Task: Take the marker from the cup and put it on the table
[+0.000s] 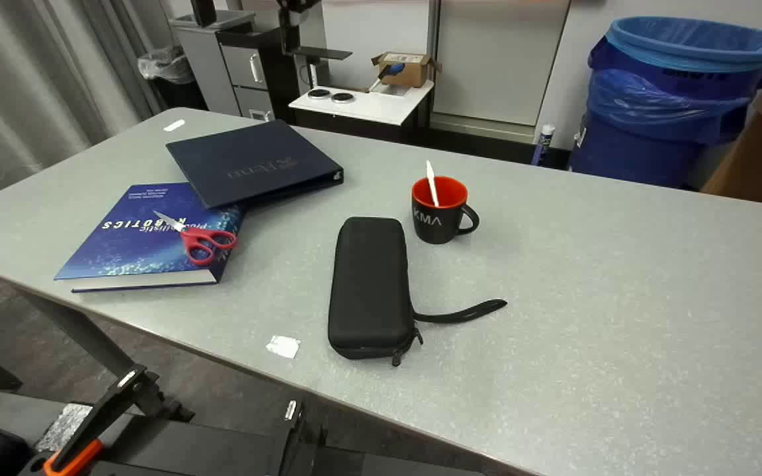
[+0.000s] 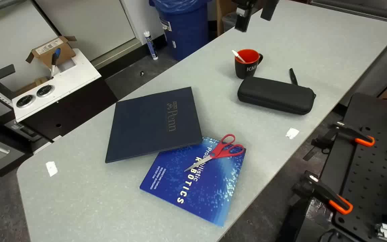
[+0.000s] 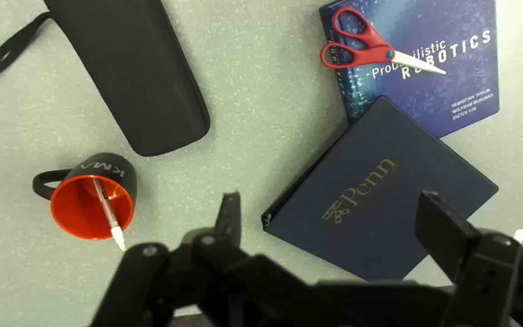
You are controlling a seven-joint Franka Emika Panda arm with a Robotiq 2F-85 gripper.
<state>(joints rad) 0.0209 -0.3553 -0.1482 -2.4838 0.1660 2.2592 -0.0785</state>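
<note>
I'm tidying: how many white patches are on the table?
2: one white patch near the black case, another white patch left of the navy binder in an exterior view. More may be hidden under objects.

"KMA" on cup, "Penn" on dark binder, "Probabilistic Robotics" on blue book

In an exterior view I look down across the table, in an exterior view along it from the book end, by wrist view steeply down and nearer, cup shared by all.
</note>
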